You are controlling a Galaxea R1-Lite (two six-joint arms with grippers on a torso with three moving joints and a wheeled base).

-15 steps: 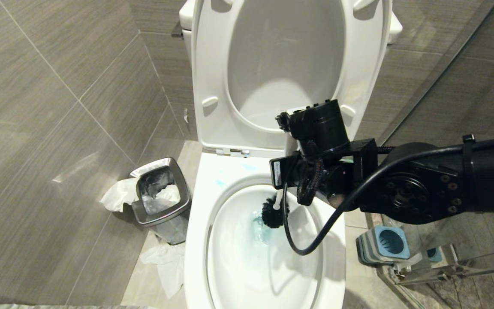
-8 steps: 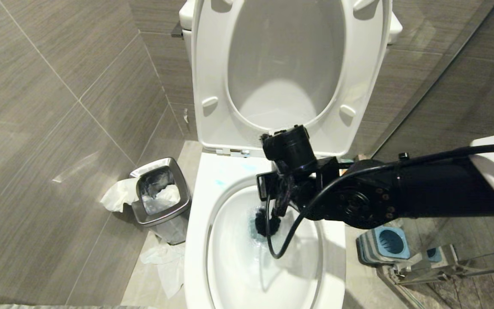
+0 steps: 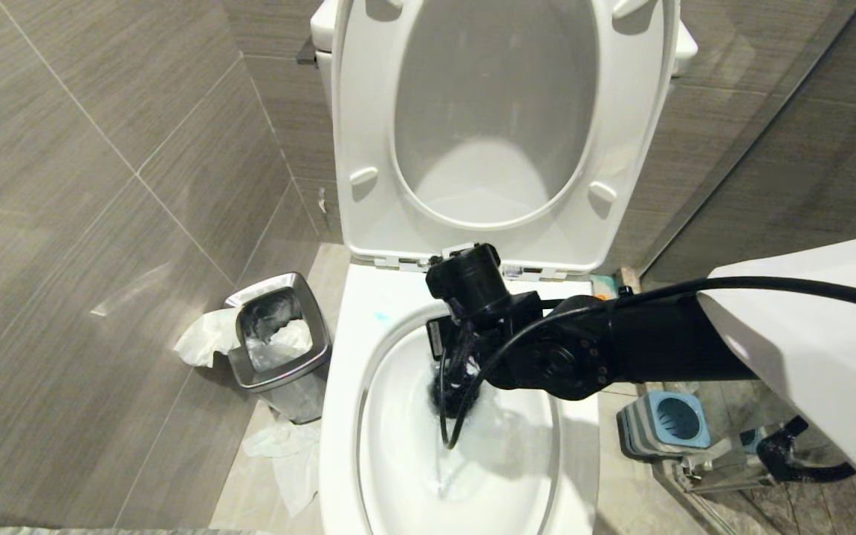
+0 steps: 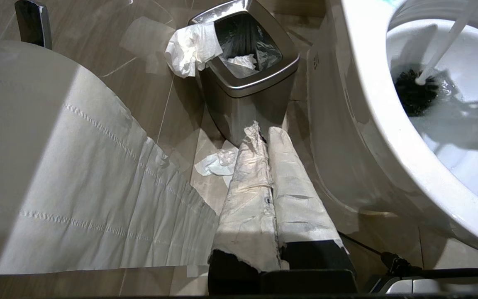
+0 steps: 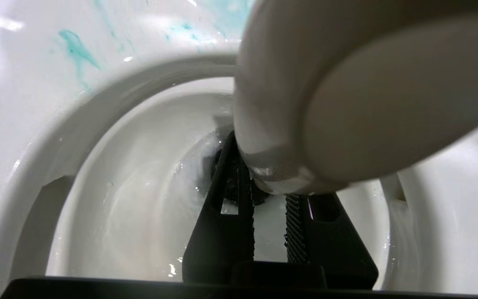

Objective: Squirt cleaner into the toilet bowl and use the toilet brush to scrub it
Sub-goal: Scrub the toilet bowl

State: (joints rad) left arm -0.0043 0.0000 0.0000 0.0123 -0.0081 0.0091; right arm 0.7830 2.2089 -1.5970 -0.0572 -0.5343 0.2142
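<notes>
The toilet bowl [image 3: 339, 416] stands open, seat and lid raised. My right gripper [image 3: 460, 355] reaches down into the basin from the right, shut on the toilet brush's light-grey handle [image 5: 347, 95]. The handle's flattened end fills much of the right wrist view and hides the fingertips of the right gripper [image 5: 264, 182]. The black bristle head [image 3: 449, 394] sits low in the basin at the water, also seen in the left wrist view [image 4: 415, 93]. Cleaner shows as turquoise streaks on the rim [image 5: 75, 47]. My left gripper [image 4: 264, 133], wrapped in paper, hangs shut near the floor beside the toilet.
A steel-rimmed waste bin [image 3: 279, 334] with tissues stands left of the toilet, and crumpled paper [image 3: 287, 453] lies on the floor. The blue-and-grey brush holder [image 3: 666, 423] sits right of the bowl by a glass partition. A stitched white cloth cover [image 4: 77, 187] hangs close to the left wrist.
My right arm has lowered and reached further left into the bowl. The brush head has gone deeper and slightly left, into the water. The left arm has not moved.
</notes>
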